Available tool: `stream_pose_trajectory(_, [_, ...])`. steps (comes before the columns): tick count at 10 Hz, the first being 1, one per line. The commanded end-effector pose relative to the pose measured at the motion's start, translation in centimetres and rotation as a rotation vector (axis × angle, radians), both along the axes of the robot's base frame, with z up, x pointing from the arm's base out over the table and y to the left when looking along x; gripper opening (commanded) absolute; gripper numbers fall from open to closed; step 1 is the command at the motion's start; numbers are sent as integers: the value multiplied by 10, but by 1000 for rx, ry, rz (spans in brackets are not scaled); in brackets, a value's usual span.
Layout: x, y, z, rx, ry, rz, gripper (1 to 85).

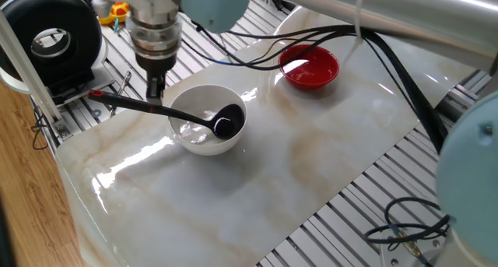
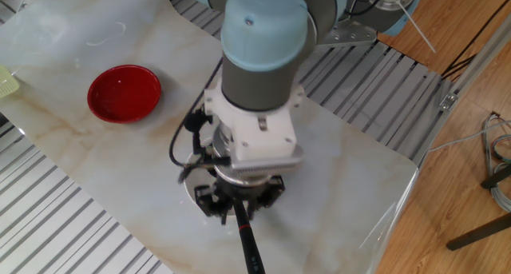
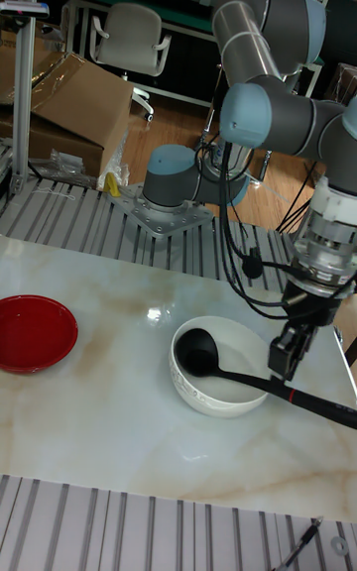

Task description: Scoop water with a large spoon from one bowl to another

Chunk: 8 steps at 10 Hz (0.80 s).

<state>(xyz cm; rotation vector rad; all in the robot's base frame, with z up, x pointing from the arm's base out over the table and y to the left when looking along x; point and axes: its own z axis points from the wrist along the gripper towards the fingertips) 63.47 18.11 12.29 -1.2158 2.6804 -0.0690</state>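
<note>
Tall fixed view shows it best: the gripper [image 3: 286, 358] is clamped shut on the thin handle of the ladle [image 3: 197, 354], and the scoop sits down inside the white bowl [image 3: 220, 396], resting against its far side. So I'd guess we're at the dump end of a scoop, or about to head off for a refill. There's a glossy sheen of water [image 1: 196, 128] in the white bowl, and the red bowl [image 1: 310, 67] also looks wet, so there's probably more to move. The red bowl sits well apart, with bare marble between them, so plenty of room to swing. Only catch is lifting the scoop clear of the white rim first. The handle's red end pokes out toward the table edge
</note>
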Motion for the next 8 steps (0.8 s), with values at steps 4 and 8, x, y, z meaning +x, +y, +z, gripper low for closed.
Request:
stream_pose_trajectory(4, [-12, -36, -1, -30, 20, -252, 13])
stream_pose_trajectory(8, [-15, -33, -3, 8, 15, -274, 13])
